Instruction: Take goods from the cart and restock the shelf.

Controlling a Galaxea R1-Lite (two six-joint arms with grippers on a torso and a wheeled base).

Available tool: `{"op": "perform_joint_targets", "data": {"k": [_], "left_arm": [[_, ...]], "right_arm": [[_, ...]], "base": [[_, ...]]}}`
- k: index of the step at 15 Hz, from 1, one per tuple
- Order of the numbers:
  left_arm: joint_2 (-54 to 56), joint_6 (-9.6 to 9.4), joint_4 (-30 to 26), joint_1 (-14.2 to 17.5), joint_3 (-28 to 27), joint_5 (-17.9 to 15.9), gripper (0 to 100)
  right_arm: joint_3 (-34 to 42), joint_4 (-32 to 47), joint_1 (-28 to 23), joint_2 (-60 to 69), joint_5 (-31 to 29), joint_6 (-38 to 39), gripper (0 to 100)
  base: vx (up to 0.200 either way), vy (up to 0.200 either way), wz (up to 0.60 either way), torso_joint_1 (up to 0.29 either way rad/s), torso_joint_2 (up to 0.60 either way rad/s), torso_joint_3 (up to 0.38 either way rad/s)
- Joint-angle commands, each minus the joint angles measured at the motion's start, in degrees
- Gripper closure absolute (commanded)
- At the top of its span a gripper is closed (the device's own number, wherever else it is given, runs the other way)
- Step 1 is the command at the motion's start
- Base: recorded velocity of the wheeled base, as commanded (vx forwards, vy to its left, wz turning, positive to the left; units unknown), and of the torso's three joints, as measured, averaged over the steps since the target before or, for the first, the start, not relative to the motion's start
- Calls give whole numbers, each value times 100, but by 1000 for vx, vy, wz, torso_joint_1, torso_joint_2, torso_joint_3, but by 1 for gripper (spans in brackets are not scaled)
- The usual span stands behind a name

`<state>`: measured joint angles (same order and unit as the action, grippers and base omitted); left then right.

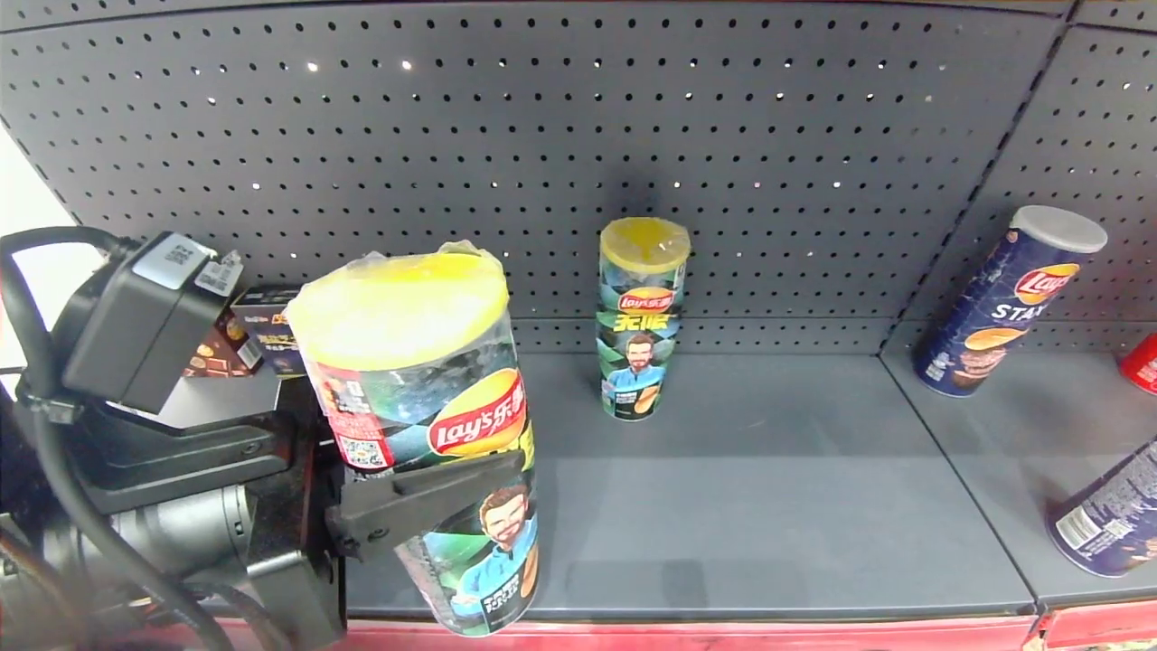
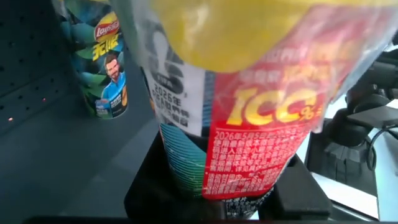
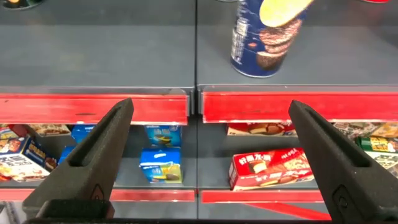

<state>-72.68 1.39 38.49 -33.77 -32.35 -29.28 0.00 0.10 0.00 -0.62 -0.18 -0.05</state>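
While in left gripper (image 1: 438, 495), can (image 1: 411, 357) upright.

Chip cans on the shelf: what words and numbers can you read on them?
"Lay's": near yellow-lid can.
"Lay's": far yellow-lid can.
"Lay's" and "STAX": blue can.
"100%": red label on the near yellow-lid can.
"2026": start of a date line on that red label.
Other small print on the cans, and on the boxes on the lower shelf: too small or blurred to read.

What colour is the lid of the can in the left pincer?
Yellow lid on the chip can; head view shows it best.
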Motion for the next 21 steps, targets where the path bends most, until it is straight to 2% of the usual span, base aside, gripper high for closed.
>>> {"op": "perform_joint_targets", "data": {"k": [1,4,5,6,8,9,12,14,15,17,18,19,21], "left_arm": [[17,2,1,11,-61,10,100],[17,-113,10,19,10,37,100],[17,-139,10,28,27,37,100],[-1,-121,19,98,-17,19,100],[-27,-121,27,222,-52,10,100],[-36,-113,115,257,-25,1,100],[-62,10,186,353,19,-7,100],[-132,10,212,380,-17,-7,100],[-159,54,326,380,-8,-7,100],[-238,98,370,389,27,1,100],[-238,107,361,389,19,1,100],[-229,204,370,485,10,10,100],[-247,248,397,599,1,1,100]], "right_arm": [[0,-1,0,-8,1,-4,0],[0,-1,9,9,18,-21,0],[-88,-19,9,9,247,-74,0],[-984,78,9,-474,467,58,0],[-1846,315,114,-1704,563,146,0],[-1995,307,281,-1942,801,-57,0],[-2355,219,510,-2733,950,-320,0],[-2681,43,984,-3330,1328,-320,0],[-2830,-168,1503,-3849,1389,-329,0],[-2856,-634,2171,-4737,1319,-329,0],[-2839,-968,2268,-5220,1319,-347,0],[-2777,-1574,2320,-5791,1328,-373,0],[-2804,-2752,2276,-6828,1372,-364,0]], "base": [[0,0,0,0,0,0],[0,0,0,0,0,0],[0,0,0,0,0,0],[0,0,0,0,0,0],[0,0,0,0,0,0],[0,0,0,0,0,0],[0,0,0,0,0,0],[0,0,0,0,0,0],[0,0,0,0,0,0],[0,0,0,0,0,0],[0,0,0,0,0,0],[0,0,0,0,0,0],[0,0,0,0,0,0]]}}
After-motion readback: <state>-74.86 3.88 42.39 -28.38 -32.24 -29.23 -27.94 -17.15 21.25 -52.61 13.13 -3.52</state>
